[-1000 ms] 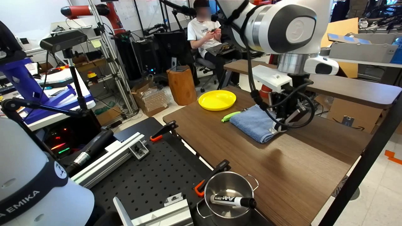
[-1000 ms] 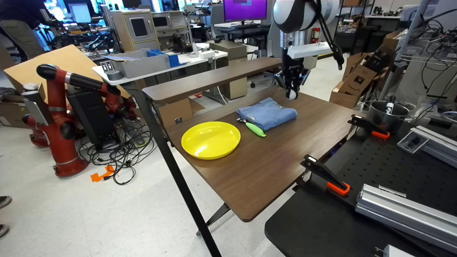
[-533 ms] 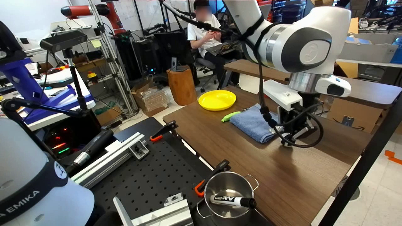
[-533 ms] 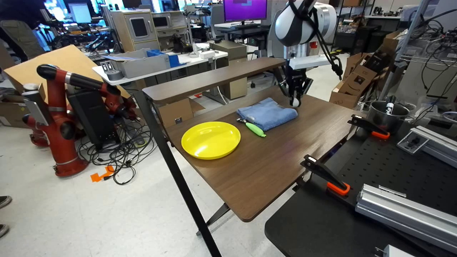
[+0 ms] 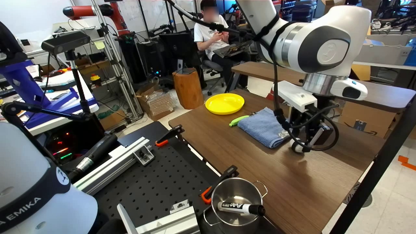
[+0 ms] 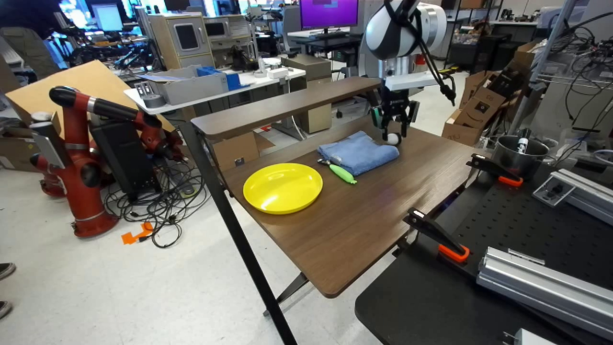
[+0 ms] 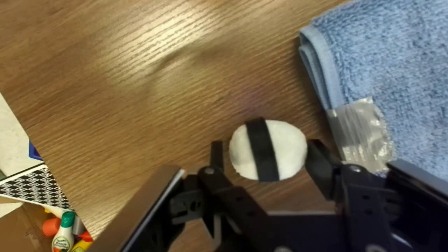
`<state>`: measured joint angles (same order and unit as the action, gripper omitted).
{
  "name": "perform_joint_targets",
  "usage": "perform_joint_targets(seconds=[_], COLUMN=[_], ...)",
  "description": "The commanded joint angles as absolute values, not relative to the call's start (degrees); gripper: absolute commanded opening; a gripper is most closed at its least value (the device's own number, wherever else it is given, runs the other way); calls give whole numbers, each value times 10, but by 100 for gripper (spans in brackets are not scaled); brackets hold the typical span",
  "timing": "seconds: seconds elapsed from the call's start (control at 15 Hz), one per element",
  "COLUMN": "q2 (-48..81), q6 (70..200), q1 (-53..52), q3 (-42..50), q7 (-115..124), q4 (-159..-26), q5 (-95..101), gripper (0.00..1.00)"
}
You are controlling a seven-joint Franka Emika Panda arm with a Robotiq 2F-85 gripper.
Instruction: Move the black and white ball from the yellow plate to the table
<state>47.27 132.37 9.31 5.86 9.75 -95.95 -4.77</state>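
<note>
2 black fingers [image 7: 216, 154] of the gripper [image 7: 266, 155] are standing loose and apart, with the black and white ball [image 7: 290, 147] sitting between them. The ball is resting on the brown table [image 7: 122, 122], just beside the folded blue cloth [image 7: 395, 52]. In the wrist view, a bit of table is showing between the ball and the finger on the left, while the finger on the right is sitting so close that I cannot tell if it is touching. In both exterior views, the yellow plate [image 6: 282, 188] is sitting to the left, well apart from the ball, and a tool with a green handle [image 6: 343, 174] is lying between the plate and the cloth. In an exterior view, a silver pot [image 5: 232, 188] is standing on the near side, and a marker [image 5: 242, 208] is leaning in it. 1 person [image 5: 213, 35] is sitting far back.
</note>
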Motion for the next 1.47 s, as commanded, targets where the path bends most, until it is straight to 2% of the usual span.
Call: perform_joint_targets(seconds=[0.0,0.07,0.47,0.87,0.93,1.4], q2=[481,479,442,324,371,330], q6=[1284,1284,1280,1308,1292,1295], q1=[91,92,95,76,79,75], q3=[58,56,49,46,48,48], q7=[96,93,68,49,60,57], q4=[-935,-936,-972,-1096,-1038,-1086], q5=[-55,-57,-59,-45,-50,-49], gripper=[95,100,100,100,100,100])
